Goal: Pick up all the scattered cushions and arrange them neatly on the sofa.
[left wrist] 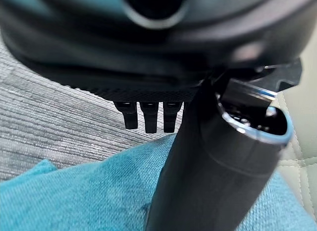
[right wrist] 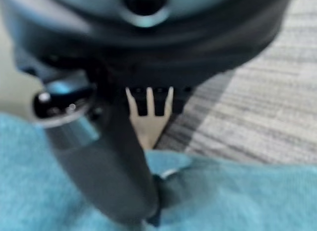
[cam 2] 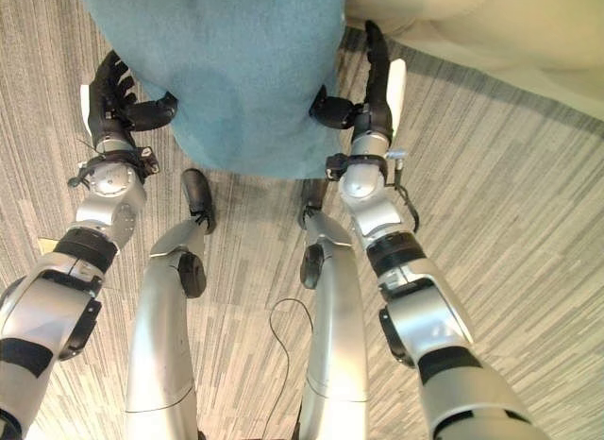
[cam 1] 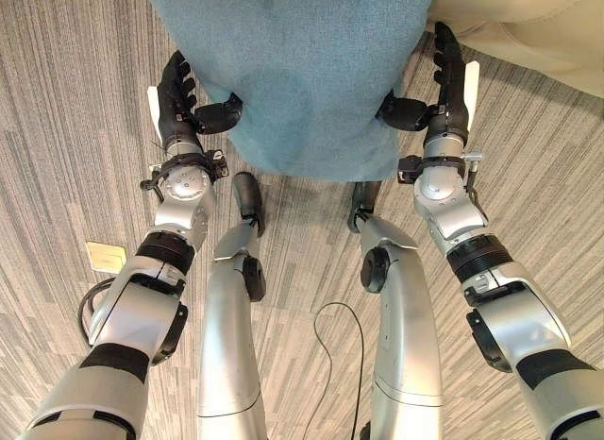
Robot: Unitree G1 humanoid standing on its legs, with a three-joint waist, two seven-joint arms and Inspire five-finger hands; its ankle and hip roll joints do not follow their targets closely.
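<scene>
2 hands [cam 1: 177,105] [cam 1: 451,86] (thumbs on top) around teal cushion [cam 1: 293,72]

No text, label, number or sign can be read anywhere here. The teal cushion [cam 1: 293,72] has plain fabric with no print, the beige sofa [cam 1: 528,25] shows none, and the small tan plate on the carpet [cam 1: 105,258] carries nothing legible.

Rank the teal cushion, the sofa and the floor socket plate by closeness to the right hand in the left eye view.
1. Teal cushion: pressed against the right hand, on its inner side.
2. Sofa: just beyond, upper right.
3. Floor socket plate: far across, lower left.
</scene>
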